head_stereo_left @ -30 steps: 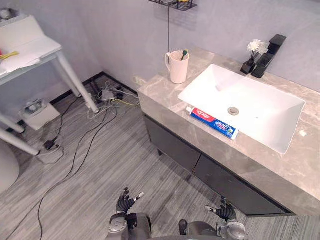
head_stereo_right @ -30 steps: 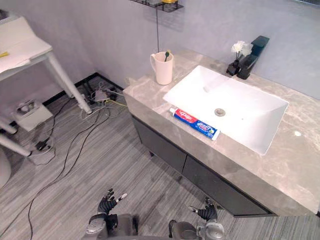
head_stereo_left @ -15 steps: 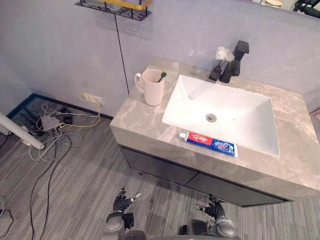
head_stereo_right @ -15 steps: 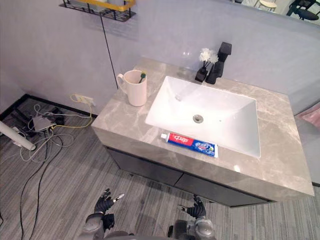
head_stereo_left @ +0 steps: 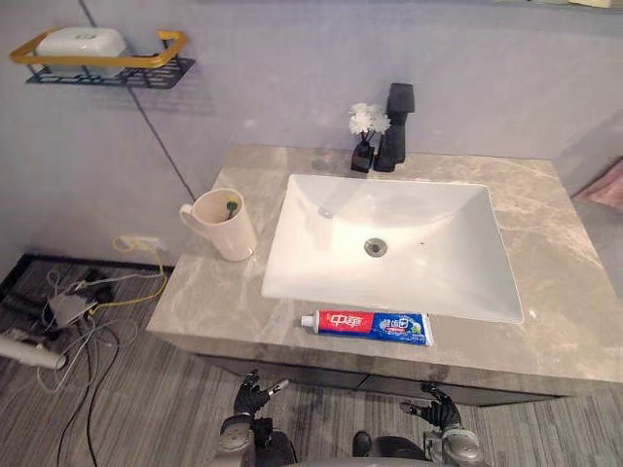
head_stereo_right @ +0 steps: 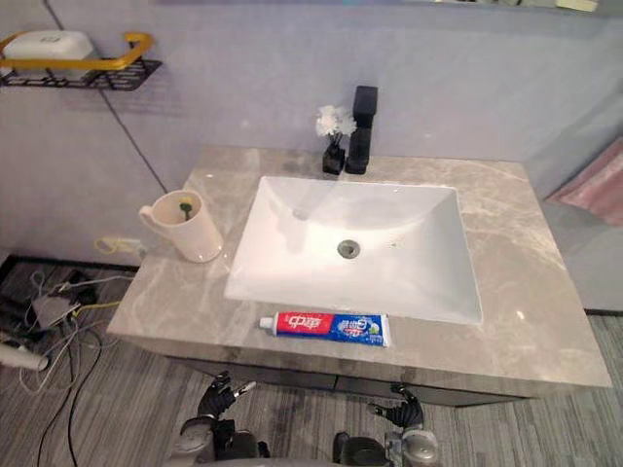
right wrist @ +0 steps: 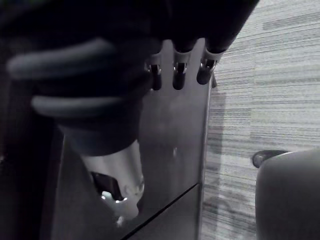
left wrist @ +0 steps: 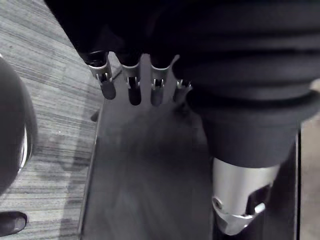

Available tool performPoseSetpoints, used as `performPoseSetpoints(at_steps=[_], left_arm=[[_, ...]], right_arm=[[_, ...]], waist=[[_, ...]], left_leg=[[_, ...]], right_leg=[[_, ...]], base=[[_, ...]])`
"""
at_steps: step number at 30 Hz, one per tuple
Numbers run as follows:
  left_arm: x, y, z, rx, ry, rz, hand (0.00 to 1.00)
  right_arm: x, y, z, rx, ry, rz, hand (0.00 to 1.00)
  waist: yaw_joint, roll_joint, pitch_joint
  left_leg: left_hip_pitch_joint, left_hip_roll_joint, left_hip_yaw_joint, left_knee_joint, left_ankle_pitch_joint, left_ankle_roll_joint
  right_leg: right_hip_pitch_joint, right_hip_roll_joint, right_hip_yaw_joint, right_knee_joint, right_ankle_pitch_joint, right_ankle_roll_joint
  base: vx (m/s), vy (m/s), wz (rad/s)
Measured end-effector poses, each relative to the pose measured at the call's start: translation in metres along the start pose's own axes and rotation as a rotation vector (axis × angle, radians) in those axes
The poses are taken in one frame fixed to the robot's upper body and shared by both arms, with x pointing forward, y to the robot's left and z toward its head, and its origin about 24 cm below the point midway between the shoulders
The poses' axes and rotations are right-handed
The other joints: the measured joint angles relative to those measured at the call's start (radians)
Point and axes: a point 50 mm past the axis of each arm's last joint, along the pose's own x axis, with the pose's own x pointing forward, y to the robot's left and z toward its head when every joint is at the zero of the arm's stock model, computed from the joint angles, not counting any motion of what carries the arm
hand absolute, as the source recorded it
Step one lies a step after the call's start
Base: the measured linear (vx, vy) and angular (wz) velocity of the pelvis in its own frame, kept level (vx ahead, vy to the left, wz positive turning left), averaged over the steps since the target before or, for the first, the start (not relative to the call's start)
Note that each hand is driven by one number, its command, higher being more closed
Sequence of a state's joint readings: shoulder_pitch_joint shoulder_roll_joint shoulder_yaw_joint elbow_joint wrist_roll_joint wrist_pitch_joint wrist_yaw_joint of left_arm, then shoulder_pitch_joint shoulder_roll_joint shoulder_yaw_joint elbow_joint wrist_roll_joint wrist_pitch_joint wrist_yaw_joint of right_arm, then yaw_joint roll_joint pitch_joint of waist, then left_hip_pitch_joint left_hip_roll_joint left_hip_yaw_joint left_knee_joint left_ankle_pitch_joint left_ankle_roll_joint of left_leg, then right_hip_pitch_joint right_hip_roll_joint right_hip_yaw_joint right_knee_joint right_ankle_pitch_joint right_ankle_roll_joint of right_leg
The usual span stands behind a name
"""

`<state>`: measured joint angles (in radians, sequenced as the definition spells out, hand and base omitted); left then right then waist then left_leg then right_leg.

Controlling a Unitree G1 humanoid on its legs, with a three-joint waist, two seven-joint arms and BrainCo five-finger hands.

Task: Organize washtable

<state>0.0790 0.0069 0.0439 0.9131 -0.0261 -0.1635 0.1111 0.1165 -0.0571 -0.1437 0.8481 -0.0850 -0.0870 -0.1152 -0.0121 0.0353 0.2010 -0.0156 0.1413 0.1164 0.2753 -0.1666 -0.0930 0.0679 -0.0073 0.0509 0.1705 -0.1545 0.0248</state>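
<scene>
A red and blue toothpaste tube [head_stereo_left: 367, 325] lies flat on the marble washtable [head_stereo_left: 545, 341], between the white sink [head_stereo_left: 389, 243] and the front edge. A cream mug [head_stereo_left: 223, 225] holding a toothbrush stands left of the sink. My left hand [head_stereo_left: 250, 396] hangs low before the cabinet with relaxed fingers [left wrist: 131, 90], holding nothing. My right hand [head_stereo_left: 438, 409] hangs at the lower right, fingers [right wrist: 178, 75] straight and empty too.
A black tap [head_stereo_left: 397, 125] and a small black vase of white flowers [head_stereo_left: 366, 136] stand behind the sink. A wall rack [head_stereo_left: 102, 68] with a soap bar hangs at upper left. Cables [head_stereo_left: 58, 311] lie on the floor at left. A pink towel [head_stereo_right: 594, 180] hangs at right.
The whole picture has shifted: the camera has swung round to face the washtable squarely. Both hands stay low and empty. Nothing on the washtable has moved.
</scene>
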Motion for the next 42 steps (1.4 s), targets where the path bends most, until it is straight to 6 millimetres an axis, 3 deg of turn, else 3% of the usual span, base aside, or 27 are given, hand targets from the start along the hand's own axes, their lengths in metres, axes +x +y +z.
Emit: performPoseSetpoints(at_steps=[2, 5, 13, 14, 27, 33, 42], left_arm=[[0.0, 0.008, -0.001, 0.016, 0.0, 0.015, 0.0], [-0.003, 0.012, -0.009, 0.018, 0.021, 0.025, 0.0], [-0.007, 0.018, -0.018, 0.019, 0.049, 0.043, 0.0], [-0.008, 0.022, -0.024, 0.03, 0.074, 0.048, 0.0], [-0.009, 0.02, -0.024, 0.037, 0.077, 0.039, 0.0], [-0.009, 0.019, -0.027, 0.042, 0.091, 0.038, 0.0], [-0.01, 0.035, -0.028, -0.016, 0.091, 0.126, 0.0]], right_arm=[[-0.002, 0.003, -0.004, 0.008, 0.01, 0.007, 0.0], [-0.003, 0.004, -0.007, 0.01, 0.017, 0.006, 0.0], [-0.003, -0.001, -0.01, 0.021, 0.029, -0.015, 0.0], [-0.007, -0.017, -0.033, -0.019, 0.118, -0.05, 0.0], [-0.009, -0.02, -0.038, 0.061, 0.141, -0.068, 0.0], [-0.01, -0.022, -0.042, 0.129, 0.157, -0.087, 0.0], [-0.014, -0.026, -0.049, 0.152, 0.168, -0.108, 0.0]], waist=[[0.004, -0.022, -0.01], [0.003, -0.031, -0.015], [0.002, -0.022, -0.024], [0.0, -0.025, -0.046], [-0.001, -0.018, -0.052], [0.002, -0.015, -0.062], [0.027, -0.02, -0.067]], left_leg=[[0.02, -0.028, 0.028, -0.029, 0.003, 0.013], [0.065, -0.056, 0.053, -0.066, 0.006, 0.025], [0.098, -0.053, 0.062, -0.097, 0.015, 0.028], [0.128, -0.056, 0.064, -0.159, 0.052, 0.028], [0.131, -0.072, 0.024, -0.198, 0.089, 0.031], [0.135, -0.074, 0.002, -0.229, 0.121, 0.033], [0.133, -0.072, -0.04, -0.276, 0.139, 0.019]], right_leg=[[0.006, -0.032, 0.012, -0.005, -0.007, 0.017], [0.018, -0.058, 0.037, -0.013, -0.009, 0.033], [0.035, -0.047, 0.043, -0.027, -0.009, 0.034], [0.049, -0.04, 0.049, -0.066, 0.02, 0.028], [0.054, -0.048, 0.014, -0.071, 0.021, 0.028], [0.081, -0.049, -0.007, -0.133, 0.066, 0.029], [0.084, -0.048, -0.053, -0.172, 0.079, 0.029]], base=[[0.04, 0.173, -0.22], [0.03, 0.13, -0.2], [0.02, 0.008, -0.04], [0.0, 0.0, 0.0], [0.0, -0.004, 0.08], [-0.06, -0.007, 0.1], [-0.06, -0.021, 0.05]])
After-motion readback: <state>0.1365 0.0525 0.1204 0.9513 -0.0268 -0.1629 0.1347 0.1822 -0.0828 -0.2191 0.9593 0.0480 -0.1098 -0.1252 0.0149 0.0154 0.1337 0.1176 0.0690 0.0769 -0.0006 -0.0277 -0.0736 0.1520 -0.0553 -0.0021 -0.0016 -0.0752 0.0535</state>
